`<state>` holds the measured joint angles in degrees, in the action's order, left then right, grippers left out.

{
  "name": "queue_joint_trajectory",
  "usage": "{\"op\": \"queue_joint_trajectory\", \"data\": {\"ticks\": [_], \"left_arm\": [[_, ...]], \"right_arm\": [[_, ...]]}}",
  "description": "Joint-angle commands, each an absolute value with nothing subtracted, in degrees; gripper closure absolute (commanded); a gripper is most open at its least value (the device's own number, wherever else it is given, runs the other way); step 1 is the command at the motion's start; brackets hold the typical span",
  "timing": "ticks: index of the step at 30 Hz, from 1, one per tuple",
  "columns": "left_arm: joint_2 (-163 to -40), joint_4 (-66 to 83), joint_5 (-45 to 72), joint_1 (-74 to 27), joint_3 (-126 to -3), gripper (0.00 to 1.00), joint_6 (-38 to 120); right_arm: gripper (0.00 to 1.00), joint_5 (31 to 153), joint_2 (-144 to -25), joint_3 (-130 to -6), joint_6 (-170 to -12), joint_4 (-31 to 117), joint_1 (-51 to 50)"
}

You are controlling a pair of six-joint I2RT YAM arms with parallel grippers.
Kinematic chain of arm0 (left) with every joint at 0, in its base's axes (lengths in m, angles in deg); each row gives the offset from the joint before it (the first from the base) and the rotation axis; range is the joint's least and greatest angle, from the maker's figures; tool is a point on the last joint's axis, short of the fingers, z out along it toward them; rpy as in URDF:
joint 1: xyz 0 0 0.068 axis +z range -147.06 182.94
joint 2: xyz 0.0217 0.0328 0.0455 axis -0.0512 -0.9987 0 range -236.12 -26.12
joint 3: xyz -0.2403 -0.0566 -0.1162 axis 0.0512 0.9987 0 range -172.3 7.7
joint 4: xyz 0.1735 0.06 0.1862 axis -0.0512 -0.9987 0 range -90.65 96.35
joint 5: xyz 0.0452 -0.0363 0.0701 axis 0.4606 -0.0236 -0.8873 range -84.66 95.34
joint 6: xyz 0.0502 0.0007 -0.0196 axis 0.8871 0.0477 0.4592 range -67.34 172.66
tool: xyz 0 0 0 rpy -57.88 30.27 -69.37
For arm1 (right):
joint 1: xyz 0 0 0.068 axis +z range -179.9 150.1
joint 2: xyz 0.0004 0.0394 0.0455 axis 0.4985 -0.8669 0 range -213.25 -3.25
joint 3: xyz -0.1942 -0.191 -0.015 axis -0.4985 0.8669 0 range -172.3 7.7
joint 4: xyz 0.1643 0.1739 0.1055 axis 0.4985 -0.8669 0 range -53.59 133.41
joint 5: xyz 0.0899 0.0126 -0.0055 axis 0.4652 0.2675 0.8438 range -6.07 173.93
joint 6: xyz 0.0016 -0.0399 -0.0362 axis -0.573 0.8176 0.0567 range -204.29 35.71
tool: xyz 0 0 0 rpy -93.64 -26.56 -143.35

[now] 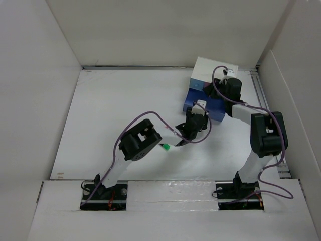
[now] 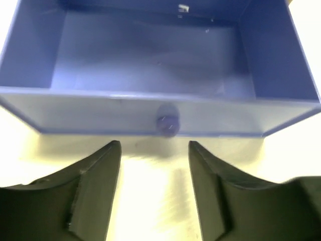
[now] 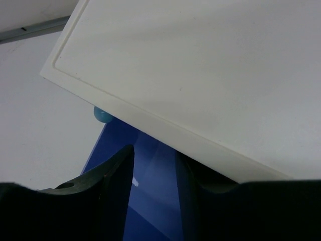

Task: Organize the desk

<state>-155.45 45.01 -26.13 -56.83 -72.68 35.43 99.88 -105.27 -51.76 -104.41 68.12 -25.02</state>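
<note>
Just beyond the left end effector (image 2: 154,146), jaws apart and empty: round knob (image 2: 167,123) on the front of the pulled-out blue drawer (image 2: 150,65), dead ahead, long axis crosswise to the approach. Lies nearer to the left arm than the right. Farther back, right end effector (image 3: 154,153), jaws somewhat apart, clamping nothing, over the open drawer, at the front of the white box (image 3: 200,75). Underneath all, white worktop (image 1: 110,115). From the left wrist, the drawer's interior; from the right wrist alone, a teal knob (image 3: 103,115).

Plain white panels (image 1: 165,30) rise behind, left and right of the matte white worktop (image 1: 115,100). A thin metal rail (image 1: 135,67) lines its far edge. Soft, even light.
</note>
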Motion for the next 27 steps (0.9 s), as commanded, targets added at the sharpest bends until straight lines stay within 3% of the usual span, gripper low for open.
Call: {"op": "queue_joint_trajectory", "data": {"ticks": [1, 5, 8, 9, 13, 16, 17, 18, 19, 20, 21, 25, 26, 27], "left_arm": [[-148.47, 44.85, -29.37, -57.27, -70.79, 0.44, 35.0], [-143.99, 44.76, -32.45, -57.88, -67.28, 0.29, 34.99], [-139.24, 46.25, -34.73, -59.11, -63.76, 0.28, 36.05], [-136.53, 47.04, -35.96, -59.72, -61.75, 0.29, 36.48], [-128.35, 47.22, -38.06, -59.73, -56.47, 0.32, 35.88], [-119.83, 47.22, -43.24, -59.73, -50.59, 0.45, 35.79], [-117.63, 46.18, -43.35, -58.69, -49.18, 0.58, 35.18], [-112.91, 44.34, -42.92, -57.89, -46.56, 0.65, 34.04], [-110.43, 42.32, -41.44, -56.84, -45.05, 0.73, 32.29], [-107.88, 38.56, -40.12, -54.31, -43.73, 0.89, 28.53], [-102.98, 36.61, -38.19, -52.63, -40.58, 0.95, 26.49], [-91.7, 31.59, -25.64, -44.98, -33.01, 1.0, 22.25], [-89.77, 29.14, -24.03, -43.92, -32.21, 0.97, 22.16], [-86.53, 27.9, -23.32, -43.3, -30.9, 0.94, 22.25]], "right_arm": [[0.55, 98.26, -103.1, -52.95, -103.54, 70.22, -24.63], [0.44, 98.17, -100.55, -52.25, -103.36, 68.46, -23.57], [0.17, 98.7, -96.78, -51.54, -103.19, 67.49, -22.96], [0.0, 98.44, -93.46, -51.36, -102.58, 66.27, -22.26], [0.0, 96.42, -88.61, -50.05, -100.91, 62.58, -19.27], [0.0, 92.56, -82.04, -45.49, -99.85, 60.2, -14.71], [0.0, 90.81, -80.09, -43.73, -99.76, 59.93, -13.13], [0.15, 89.05, -78.24, -41.63, -99.5, 60.28, -9.98], [0.43, 88.77, -74.83, -37.6, -99.15, 60.54, -8.3], [0.74, 88.16, -73.49, -35.91, -98.97, 60.11, -6.63], [1.0, 85.89, -72.17, -34.59, -98.54, 58.02, -3.22], [1.0, 81.39, -68.03, -28.0, -95.64, 53.79, 3.13], [0.8, 81.21, -67.85, -25.98, -95.54, 52.82, 3.67], [0.67, 81.9, -68.11, -24.92, -95.11, 52.64, 3.67]]}}
